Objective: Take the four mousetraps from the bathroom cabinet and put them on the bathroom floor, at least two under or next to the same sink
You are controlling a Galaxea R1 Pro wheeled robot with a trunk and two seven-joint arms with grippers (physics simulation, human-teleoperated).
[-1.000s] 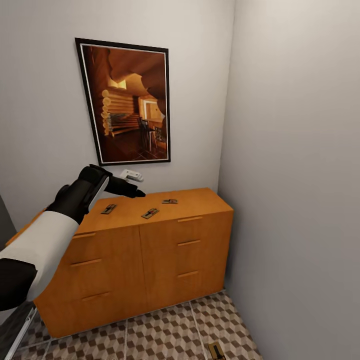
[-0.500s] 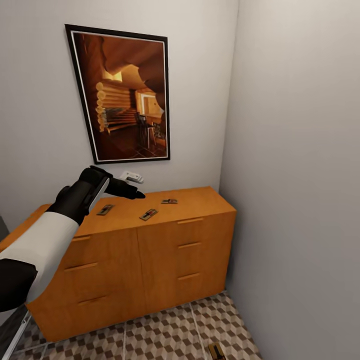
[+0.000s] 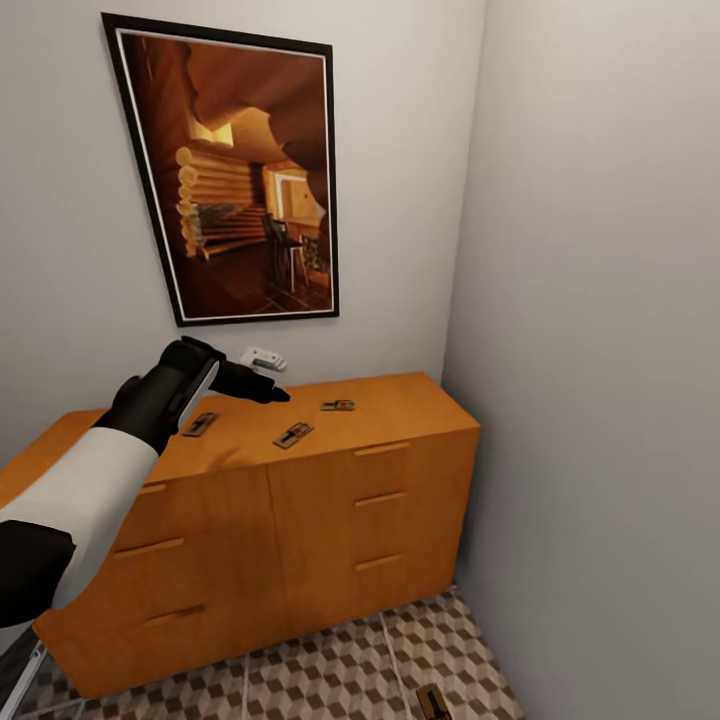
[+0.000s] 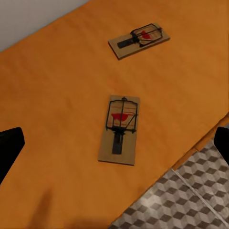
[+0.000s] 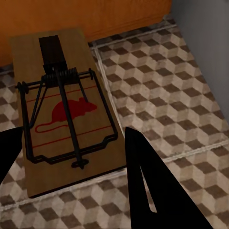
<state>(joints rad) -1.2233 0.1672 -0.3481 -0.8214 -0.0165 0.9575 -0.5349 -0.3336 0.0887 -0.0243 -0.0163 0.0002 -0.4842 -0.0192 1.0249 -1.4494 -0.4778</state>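
A large framed picture point(image 3: 235, 180) of a log-cabin room hangs on the wall above the cabinet point(image 3: 300, 510), and a small white part of the left end effector shows against the wall just over the cabinet's top. The cabinet stands in a corner, its right end near the grey side wall. Nothing lies between the left end effector point(image 3: 268, 392) and the traps on the top.

The left arm reaches forward from the lower left of the head view, white forearm and black wrist, with its end effector hovering over the cabinet top. In the left wrist view its dark fingertips point(image 4: 9, 150) sit at opposite edges of the frame, spread wide with nothing between them.

Three mousetraps lie flat on the cabinet top: one point(image 3: 200, 424) partly beside the arm, a middle one point(image 3: 293, 435) near the front edge, its long axis angled toward the back wall, and a far one point(image 3: 338, 405) lying roughly crosswise. A fourth mousetrap point(image 5: 64, 112) is held above the bathroom floor point(image 5: 162, 81), between the right end effector's dark fingers point(image 5: 152, 186).
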